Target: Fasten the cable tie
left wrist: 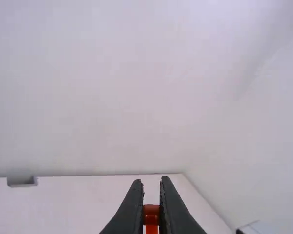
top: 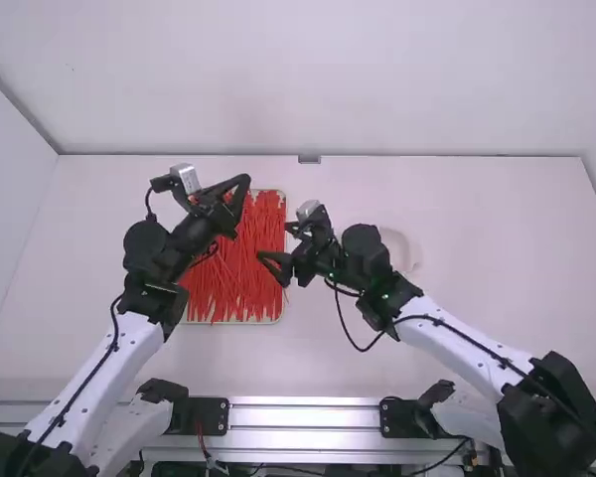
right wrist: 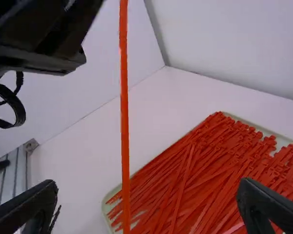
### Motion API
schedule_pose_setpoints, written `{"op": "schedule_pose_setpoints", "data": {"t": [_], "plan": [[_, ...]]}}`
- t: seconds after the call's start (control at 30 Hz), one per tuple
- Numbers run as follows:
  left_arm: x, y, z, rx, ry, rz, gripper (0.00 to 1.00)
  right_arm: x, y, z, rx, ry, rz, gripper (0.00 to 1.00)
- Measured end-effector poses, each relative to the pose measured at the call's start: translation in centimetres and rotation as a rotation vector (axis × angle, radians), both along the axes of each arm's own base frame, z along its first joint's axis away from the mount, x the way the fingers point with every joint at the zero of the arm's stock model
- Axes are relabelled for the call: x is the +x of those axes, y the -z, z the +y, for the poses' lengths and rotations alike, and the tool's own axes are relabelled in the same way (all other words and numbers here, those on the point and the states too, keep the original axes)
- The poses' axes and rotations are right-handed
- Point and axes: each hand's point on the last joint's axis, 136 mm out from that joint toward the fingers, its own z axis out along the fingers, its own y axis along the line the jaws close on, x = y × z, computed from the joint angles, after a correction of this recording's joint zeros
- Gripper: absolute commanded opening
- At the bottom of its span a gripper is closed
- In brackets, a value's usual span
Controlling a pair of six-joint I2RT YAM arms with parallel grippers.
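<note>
The left gripper [top: 240,189] sits raised over the 12 o'clock end of a pale tray [top: 248,321] that lies at about 9 o'clock on the white worktop [top: 477,219]. In the left wrist view its fingers [left wrist: 136,204] are nearly together, clamped on the end of a single red cable tie [left wrist: 150,214], with the worktop's far edge and the wall beyond them.

In the right wrist view that same cable tie [right wrist: 123,122] hangs straight down as one thin strip from the left arm's black gripper at the top of the picture. Its lower end is out of sight below the picture's bottom edge, so whether it touches anything there cannot be told.

The right gripper [top: 275,266] is at the tray's 3 o'clock side, pointing toward 9 o'clock across it. Its fingers [right wrist: 268,207] stand wide apart and hold nothing; the hanging tie passes through the space between them, nearer one finger than the other, touching neither.

The tray carries a dense pile of loose red ties [top: 238,268], most of them lying roughly along the 12-to-6 line, their heads [right wrist: 244,134] bunched at one end.
</note>
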Motion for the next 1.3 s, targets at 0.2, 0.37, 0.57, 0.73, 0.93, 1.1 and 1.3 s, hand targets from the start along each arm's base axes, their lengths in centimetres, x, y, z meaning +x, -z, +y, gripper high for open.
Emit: {"op": "schedule_pose_setpoints", "data": {"t": [0.2, 0.37, 0.57, 0.73, 0.93, 1.1, 1.3], "plan": [[-0.1, -0.1, -0.2, -0.015, 0.014, 0.004, 0.01, 0.0, 0.2, 0.0, -0.009, 0.014, 0.004, 0.64], [-0.3, -0.7, -0.3, -0.032, 0.028, -0.011, 0.01, 0.1, 0.5, 0.0, -0.017, 0.018, 0.010, 0.46], [-0.4, -0.5, -0.5, -0.031, 0.041, -0.003, 0.01, 0.1, 0.7, -0.1, -0.028, 0.015, 0.005, 0.25], [-0.4, -0.1, -0.5, -0.027, 0.041, 0.017, 0.01, 0.0, 0.7, -0.1, -0.032, 0.014, 0.000, 0.36], [-0.6, 0.5, -1.4, -0.016, 0.068, 0.036, 0.01, 0.2, -0.4, 0.1, -0.003, 0.014, -0.036, 0.33], [-1.1, 0.8, -2.7, -0.003, 0.089, 0.045, 0.01, 0.3, -1.2, 0.2, 0.021, 0.015, -0.064, 0.34], [-0.7, 1.6, -3.3, 0.006, 0.096, 0.063, 0.01, 0.5, -1.3, 0.0, 0.026, 0.019, -0.067, 0.06]]}}
